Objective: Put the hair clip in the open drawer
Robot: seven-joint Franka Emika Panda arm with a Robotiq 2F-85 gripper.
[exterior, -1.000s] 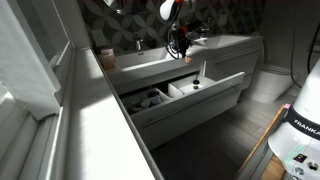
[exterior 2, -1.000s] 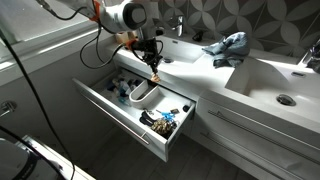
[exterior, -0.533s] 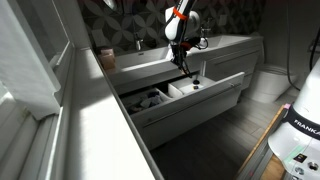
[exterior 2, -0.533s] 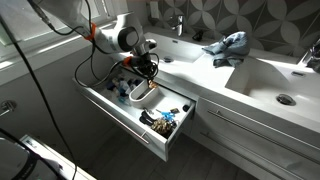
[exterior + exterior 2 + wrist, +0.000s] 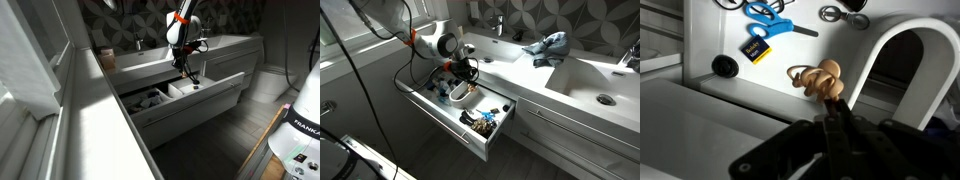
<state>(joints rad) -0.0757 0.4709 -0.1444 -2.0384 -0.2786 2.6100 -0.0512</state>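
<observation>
Wrist view — tool [image 5: 833, 108] apparently pinches the tan, loopy hair clip [image 5: 816, 78] above the open drawer [image 5: 710, 25].

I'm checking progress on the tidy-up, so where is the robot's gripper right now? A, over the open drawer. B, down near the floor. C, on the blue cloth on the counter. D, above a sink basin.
A: in both exterior views the gripper hangs over the open drawer, and the wrist view looks down on the scissors lying inside it.
</observation>
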